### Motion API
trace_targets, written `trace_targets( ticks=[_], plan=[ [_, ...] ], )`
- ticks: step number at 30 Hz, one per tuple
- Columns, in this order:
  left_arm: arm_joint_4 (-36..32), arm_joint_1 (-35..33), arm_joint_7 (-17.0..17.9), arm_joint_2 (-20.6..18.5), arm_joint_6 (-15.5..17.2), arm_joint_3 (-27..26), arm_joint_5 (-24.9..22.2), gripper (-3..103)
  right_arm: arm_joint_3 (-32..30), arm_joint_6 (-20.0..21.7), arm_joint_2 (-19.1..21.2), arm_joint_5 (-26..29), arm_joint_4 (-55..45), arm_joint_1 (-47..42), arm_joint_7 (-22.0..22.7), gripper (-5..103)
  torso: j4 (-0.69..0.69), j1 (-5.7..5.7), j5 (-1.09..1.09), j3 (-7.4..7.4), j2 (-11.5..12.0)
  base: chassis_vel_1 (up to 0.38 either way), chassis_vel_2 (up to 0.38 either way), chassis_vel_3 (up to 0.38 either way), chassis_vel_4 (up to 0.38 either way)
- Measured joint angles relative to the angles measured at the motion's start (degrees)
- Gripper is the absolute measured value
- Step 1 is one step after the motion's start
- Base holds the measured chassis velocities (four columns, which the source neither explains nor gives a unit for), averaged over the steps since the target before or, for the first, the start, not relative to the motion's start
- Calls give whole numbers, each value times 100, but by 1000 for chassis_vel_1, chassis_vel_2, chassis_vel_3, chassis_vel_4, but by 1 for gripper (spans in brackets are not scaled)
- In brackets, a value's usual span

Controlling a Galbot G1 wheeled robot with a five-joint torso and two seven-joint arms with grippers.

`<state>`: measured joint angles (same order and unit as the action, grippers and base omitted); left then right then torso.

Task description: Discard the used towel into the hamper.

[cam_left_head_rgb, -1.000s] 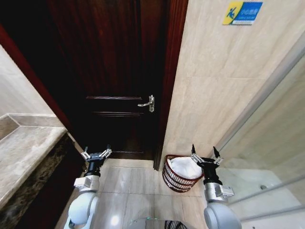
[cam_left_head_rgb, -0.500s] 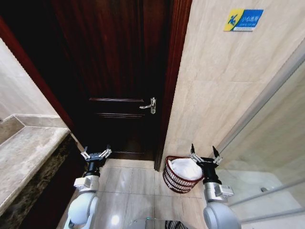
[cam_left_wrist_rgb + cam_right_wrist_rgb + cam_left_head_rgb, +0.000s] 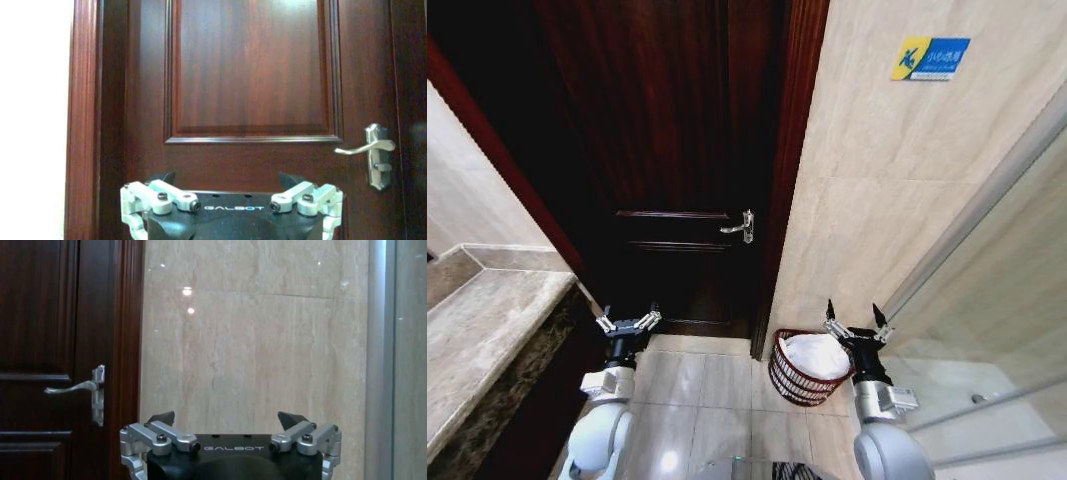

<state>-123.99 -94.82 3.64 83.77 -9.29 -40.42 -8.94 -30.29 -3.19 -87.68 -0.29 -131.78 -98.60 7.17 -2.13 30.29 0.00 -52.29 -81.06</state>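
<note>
While both arms hang low in front of me, my left end effector (image 3: 628, 322) sits over the tiled floor (image 3: 697, 385) before the dark wooden door (image 3: 677, 150), fingers spread apart and holding nothing. My right end effector (image 3: 854, 318) is likewise spread open and empty, held just beside the hamper (image 3: 792, 378), at its right rim as the head view frames it.

Hamper: reddish-brown open-weave wicker, standing on the floor against the beige stone wall (image 3: 877, 180), just right of the door frame (image 3: 792, 170). White cloth, the towel (image 3: 815, 353), fills its top and rises above the rim.

Head view also gives a marble surface (image 3: 482, 340) at my left, a blue and yellow sign (image 3: 931, 58) high on the wall, and a glass panel (image 3: 1002, 300) at my right.

Left wrist view: my left end effector (image 3: 229, 182) faces the door panel squarely; both dark fingertips (image 3: 162, 177) stand well apart, with the silver lever handle (image 3: 372, 150) off to one side. Neither hamper nor towel falls in this frame.

Right wrist view: my right end effector (image 3: 227, 421) faces the stone wall, fingertips well apart. The door handle (image 3: 83, 390) and frame sit at one edge, a metal strip (image 3: 377, 340) at the other. The hamper lies below this camera's field.
</note>
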Motion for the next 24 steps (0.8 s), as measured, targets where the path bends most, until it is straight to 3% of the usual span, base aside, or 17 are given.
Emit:
trace_targets(
  ticks=[8, 11, 16, 24],
  plan=[
    [25, 14, 5, -22, -21, -24, -13, 100, 17, 30, -1, -12, -32, 12, 8, 100, 0, 125, 0, -147, -270, 0, 0, 0, 0],
    [113, 51, 67, -21, -201, -17, -44, 100, 19, 36, -3, -19, -34, 4, 23, 100, 0, 171, 0, -201, -372, 0, 0, 0, 0],
    [123, 3, 68, -12, -341, -7, -64, 100, 12, 28, -5, -22, -36, -38, 25, 100, 0, 185, 0, -217, -402, 0, 0, 0, 0],
    [131, 1, 55, -10, -300, -6, -31, 100, 13, 23, -9, -23, -23, -18, 32, 100, 0, 179, 0, -209, -387, 0, 0, 0, 0]
  ],
)
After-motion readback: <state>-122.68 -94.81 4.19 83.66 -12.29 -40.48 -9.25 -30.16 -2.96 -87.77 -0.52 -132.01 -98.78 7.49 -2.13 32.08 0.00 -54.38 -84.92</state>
